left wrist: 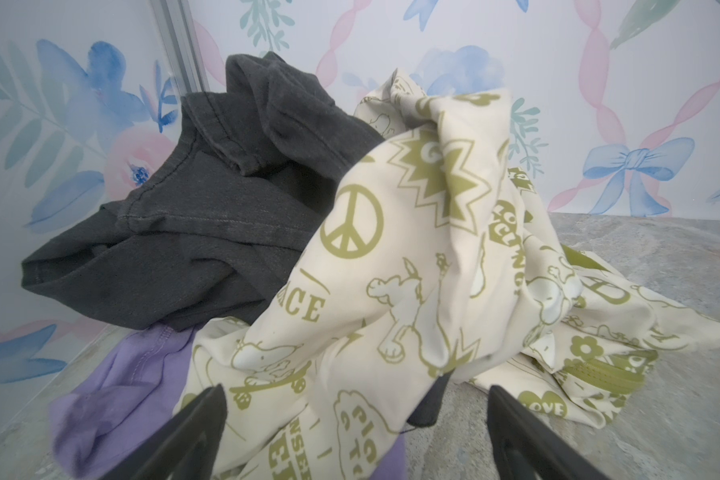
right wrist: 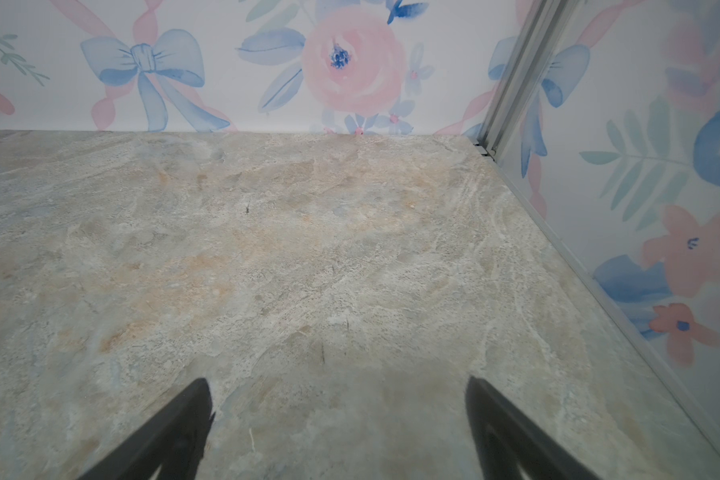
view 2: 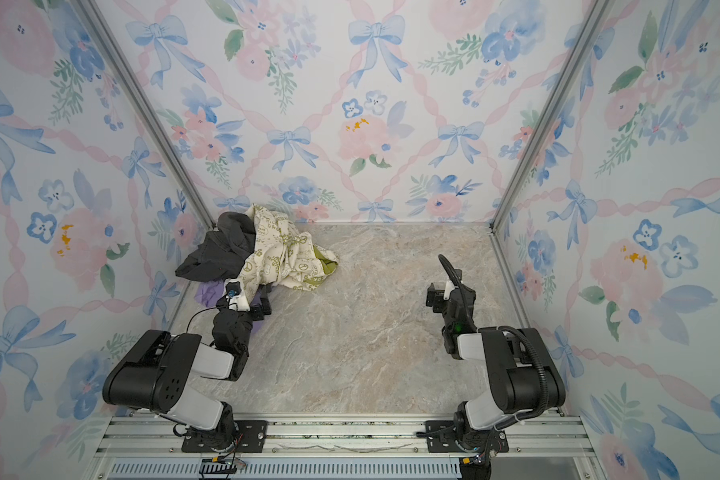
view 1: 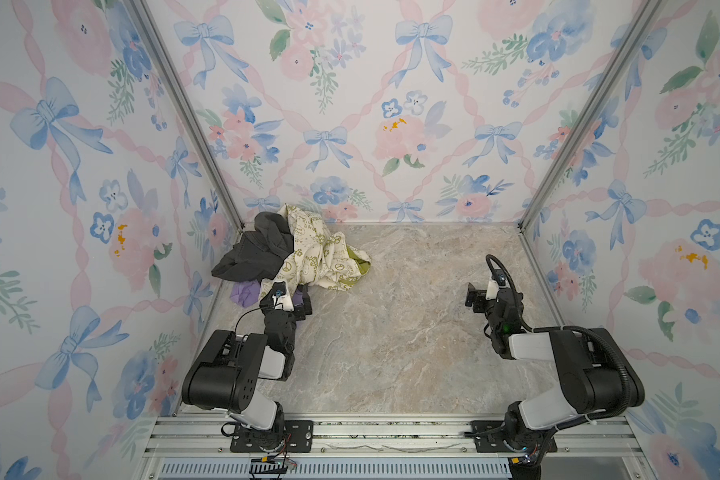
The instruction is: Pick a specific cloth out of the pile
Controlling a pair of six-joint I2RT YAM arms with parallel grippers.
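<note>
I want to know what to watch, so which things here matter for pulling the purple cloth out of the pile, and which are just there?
In the job: purple cloth, half buried; dark grey cloth and cream printed cloth piled over it; left hand, open, close by them.
Just there: right hand, open over the table; flowered walls.

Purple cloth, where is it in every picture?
Both top views: the purple cloth peeks out at the left, on the near side of the dark grey cloth.
Left wrist view: the purple cloth lies low, partly under the dark grey cloth.
Right wrist view: not in it.
Shared landmark: the dark grey cloth, lying over the purple cloth's far edge.
</note>
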